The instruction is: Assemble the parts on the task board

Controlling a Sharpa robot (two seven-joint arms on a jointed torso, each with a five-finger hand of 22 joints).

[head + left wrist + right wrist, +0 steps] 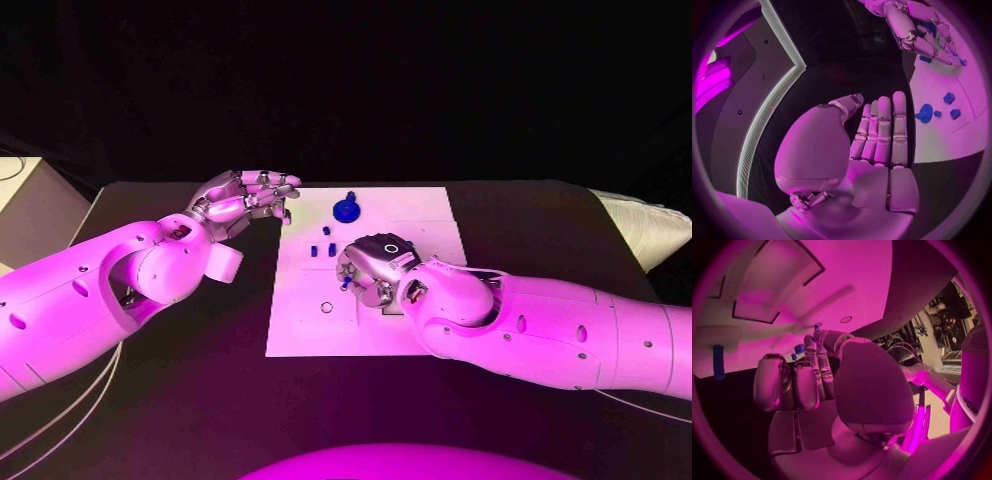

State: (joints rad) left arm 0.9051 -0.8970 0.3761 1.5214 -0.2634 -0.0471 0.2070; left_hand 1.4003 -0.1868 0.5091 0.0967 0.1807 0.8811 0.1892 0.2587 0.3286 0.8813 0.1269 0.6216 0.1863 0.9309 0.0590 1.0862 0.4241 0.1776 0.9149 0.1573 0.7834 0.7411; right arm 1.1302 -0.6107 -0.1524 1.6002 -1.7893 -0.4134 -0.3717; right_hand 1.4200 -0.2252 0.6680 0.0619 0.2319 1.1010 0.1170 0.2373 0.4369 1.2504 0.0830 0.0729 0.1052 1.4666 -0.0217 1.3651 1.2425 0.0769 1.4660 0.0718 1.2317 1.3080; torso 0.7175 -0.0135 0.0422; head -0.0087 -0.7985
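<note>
The white task board [418,215] lies in the middle of the black table. A round blue part [346,210] sits near its far edge, and small blue parts [329,248] lie closer in. My right hand [378,268] is low over the board's middle, fingers bent above its surface around a small blue part [343,285]. It seems to hold that part. A blue peg [718,362] stands on the board in the right wrist view. My left hand [248,195] hovers off the board's far left corner, holding nothing, its fingers [882,130] straight.
A pale box [32,205] stands at the table's left edge and a white object [645,225] at its right edge. Bare black table surrounds the board. The left wrist view shows the board [967,130] with blue parts [925,113] and my right hand [911,30].
</note>
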